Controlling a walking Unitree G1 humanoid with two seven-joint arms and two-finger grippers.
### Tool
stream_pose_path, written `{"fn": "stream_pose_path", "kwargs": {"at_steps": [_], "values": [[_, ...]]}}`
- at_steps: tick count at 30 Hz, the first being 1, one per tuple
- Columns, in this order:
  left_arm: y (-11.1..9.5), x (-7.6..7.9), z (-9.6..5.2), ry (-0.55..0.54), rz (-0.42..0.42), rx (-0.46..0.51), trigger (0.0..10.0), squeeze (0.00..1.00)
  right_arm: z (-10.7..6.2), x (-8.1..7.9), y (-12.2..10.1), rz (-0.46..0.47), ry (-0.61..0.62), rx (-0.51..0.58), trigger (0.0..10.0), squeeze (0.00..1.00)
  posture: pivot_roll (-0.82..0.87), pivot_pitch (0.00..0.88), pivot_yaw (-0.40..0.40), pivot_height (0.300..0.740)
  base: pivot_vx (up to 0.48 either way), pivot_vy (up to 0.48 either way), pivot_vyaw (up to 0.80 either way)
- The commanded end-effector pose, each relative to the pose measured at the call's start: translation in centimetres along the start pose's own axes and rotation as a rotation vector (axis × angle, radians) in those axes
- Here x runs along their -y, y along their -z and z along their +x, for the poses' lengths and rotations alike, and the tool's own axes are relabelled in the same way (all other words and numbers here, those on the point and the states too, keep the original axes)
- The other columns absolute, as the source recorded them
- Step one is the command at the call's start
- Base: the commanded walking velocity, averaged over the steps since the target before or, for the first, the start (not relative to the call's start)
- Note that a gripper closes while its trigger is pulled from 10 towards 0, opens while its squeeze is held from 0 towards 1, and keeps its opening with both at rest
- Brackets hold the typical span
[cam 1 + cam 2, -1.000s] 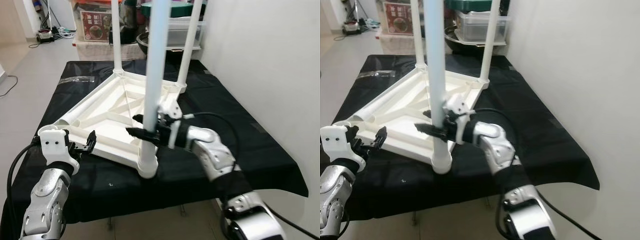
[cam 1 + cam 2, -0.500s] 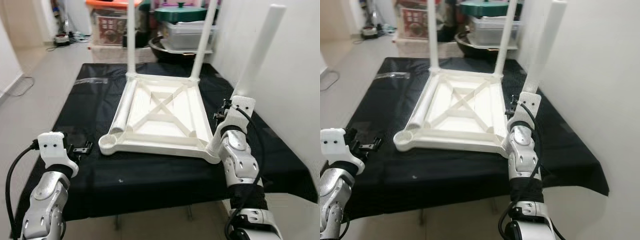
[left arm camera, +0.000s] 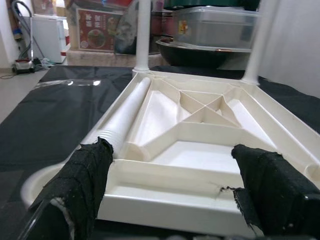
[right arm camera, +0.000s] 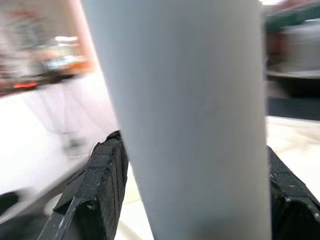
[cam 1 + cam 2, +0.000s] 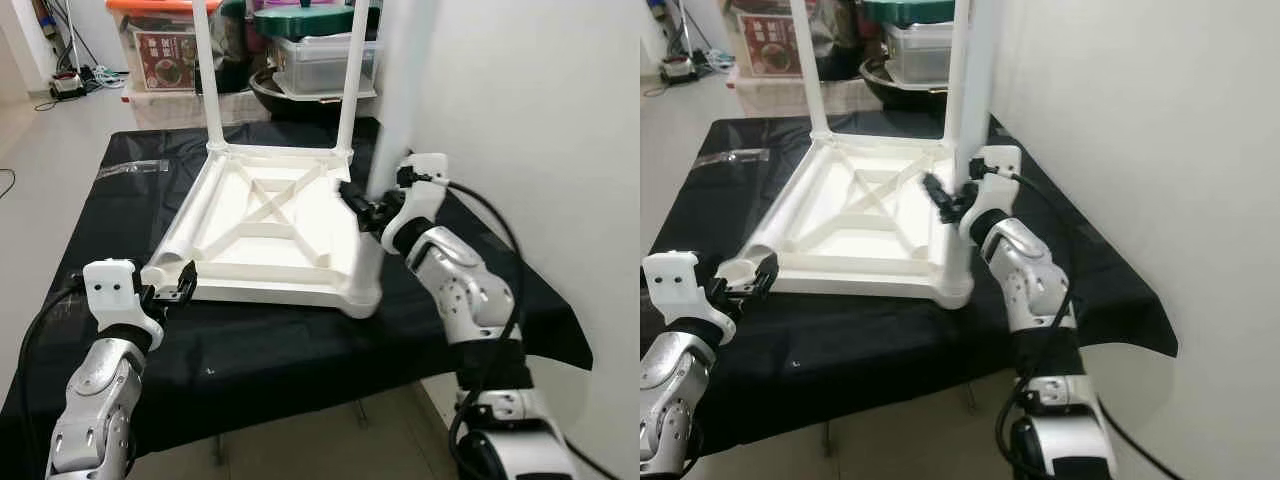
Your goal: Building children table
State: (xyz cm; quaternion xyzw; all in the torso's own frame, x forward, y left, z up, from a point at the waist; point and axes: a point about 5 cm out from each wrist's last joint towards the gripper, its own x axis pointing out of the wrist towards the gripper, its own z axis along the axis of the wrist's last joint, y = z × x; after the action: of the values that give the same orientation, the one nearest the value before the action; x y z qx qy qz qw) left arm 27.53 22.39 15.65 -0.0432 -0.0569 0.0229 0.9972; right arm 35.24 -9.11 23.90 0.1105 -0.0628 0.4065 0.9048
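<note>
A white table top [image 5: 270, 215] lies upside down on the black-covered table [image 5: 280, 345]. Two white legs [image 5: 207, 70] [image 5: 350, 90] stand upright in its far corners. A third leg [image 5: 395, 110] rises from the near right corner [image 5: 365, 298], and my right gripper [image 5: 368, 208] is shut on it partway up; the right wrist view has this leg [image 4: 190, 115] between the black fingers [image 4: 100, 190]. A loose leg [image 3: 125, 117] lies along the top's left side. My left gripper [image 5: 172, 293] is open, just in front of the near left corner socket [image 5: 165, 272].
A white wall [image 5: 520, 120] runs close along the table's right side. Plastic boxes and pots [image 5: 310, 60] are stacked behind the far edge. Open floor [image 5: 40, 150] lies to the left. The black cloth's front strip is bare.
The camera has swung. The leg in my right gripper leaned out to the right half a second ago and now stands upright on the near right corner. My left gripper sits closer to the top.
</note>
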Motion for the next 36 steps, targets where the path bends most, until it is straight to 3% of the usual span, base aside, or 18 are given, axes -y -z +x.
{"fn": "stream_pose_path", "kwargs": {"at_steps": [1,8,9,10,12,13,17,18,19,21,22,24,25,29,30,32,33,36], "values": [[0.3,-0.1,0.1,-0.006,-0.002,-0.012,10.0,0.0,0.9,-1.5,0.3,0.009,-0.146,-0.007,10.0,0.0,0.06,0.0,-0.078,0.74,0.0,0.0,0.0],[0.4,0.0,0.0,-0.003,0.003,-0.016,10.0,0.0,2.1,-3.3,5.3,-0.016,-0.224,-0.227,9.6,0.0,0.09,0.0,-0.095,0.74,0.0,0.0,0.0],[0.4,0.0,0.0,-0.005,0.003,-0.015,10.0,0.0,2.5,-2.7,6.0,-0.018,-0.145,-0.266,0.0,0.0,0.1,0.0,-0.104,0.74,0.0,0.0,0.0],[0.4,0.0,-0.1,-0.012,-0.001,-0.011,10.0,0.0,2.6,0.0,6.6,-0.025,0.174,-0.319,0.0,0.0,0.1,0.0,-0.105,0.74,0.0,0.0,0.0],[0.4,0.0,-0.2,-0.014,-0.002,-0.01,10.0,0.0,2.5,0.9,6.7,-0.025,0.276,-0.326,0.0,0.0,0.1,0.0,-0.105,0.74,0.0,0.0,0.0],[0.3,0.0,-0.3,-0.015,-0.002,-0.009,10.0,0.0,1.4,3.3,6.2,-0.014,0.554,-0.303,0.0,0.0,0.09,0.0,-0.099,0.74,0.0,0.0,0.0],[0.3,-0.1,-0.3,-0.014,-0.003,-0.009,10.0,0.0,-0.3,5.2,5.9,0.018,0.786,-0.271,0.0,0.0,0.08,0.0,-0.095,0.74,0.0,0.0,0.0],[0.3,0.0,-0.4,-0.011,-0.004,-0.01,10.0,0.0,-4.7,7.7,5.4,-0.02,1.168,-0.243,0.0,0.0,0.08,0.0,-0.095,0.74,0.0,0.0,0.0],[0.3,0.0,-0.5,-0.01,-0.004,-0.01,10.0,0.0,-5.9,8.2,5.3,-0.036,1.263,-0.237,0.0,0.0,0.08,0.0,-0.095,0.74,0.0,0.0,0.0],[0.3,0.0,-0.5,-0.01,-0.005,-0.009,10.0,0.0,-6.9,6.8,5.9,-0.023,1.205,-0.255,0.0,0.0,0.07,0.0,-0.083,0.74,0.0,0.0,0.0],[0.3,0.0,-0.5,-0.01,-0.006,-0.009,10.0,0.0,-6.7,5.8,6.3,-0.011,1.132,-0.267,4.6,0.0,0.06,0.0,-0.078,0.74,0.0,0.0,0.0],[0.3,0.0,-0.4,-0.009,-0.006,-0.01,10.0,0.0,-6.6,5.2,6.6,-0.003,1.083,-0.273,4.6,0.0,0.06,0.0,-0.078,0.74,0.0,0.0,0.0],[0.3,0.0,-0.4,-0.007,-0.007,-0.01,10.0,0.0,-5.7,4.3,6.7,-0.018,0.948,-0.233,10.0,0.0,0.06,0.0,-0.073,0.74,0.0,0.0,0.0],[0.3,0.1,-0.3,-0.004,-0.007,-0.01,10.0,0.0,-5.1,3.7,6.6,-0.04,0.835,-0.18,10.0,0.0,0.06,0.0,-0.073,0.74,0.0,0.0,0.0],[0.4,0.0,-0.3,-0.004,-0.006,-0.01,10.0,0.0,-4.6,3.9,6.1,-0.025,0.764,-0.163,10.0,1.0,0.06,0.0,-0.075,0.74,0.0,0.0,0.0],[0.4,-0.1,-0.2,-0.004,-0.006,-0.011,10.0,0.0,-3.9,4.3,5.0,-0.016,0.663,-0.15,10.0,1.0,0.06,0.0,-0.075,0.74,0.0,0.0,0.0],[0.4,-0.1,-0.1,-0.005,-0.008,-0.011,10.0,0.0,-2.8,4.6,2.7,-0.043,0.547,-0.091,10.0,0.0,0.06,0.0,-0.076,0.74,0.0,0.0,0.0],[0.4,-0.1,-0.1,-0.007,-0.01,-0.006,10.0,0.0,-1.6,3.4,-0.8,-0.113,0.194,0.026,10.0,0.0,0.07,0.0,-0.092,0.74,0.0,0.0,0.0]]}}
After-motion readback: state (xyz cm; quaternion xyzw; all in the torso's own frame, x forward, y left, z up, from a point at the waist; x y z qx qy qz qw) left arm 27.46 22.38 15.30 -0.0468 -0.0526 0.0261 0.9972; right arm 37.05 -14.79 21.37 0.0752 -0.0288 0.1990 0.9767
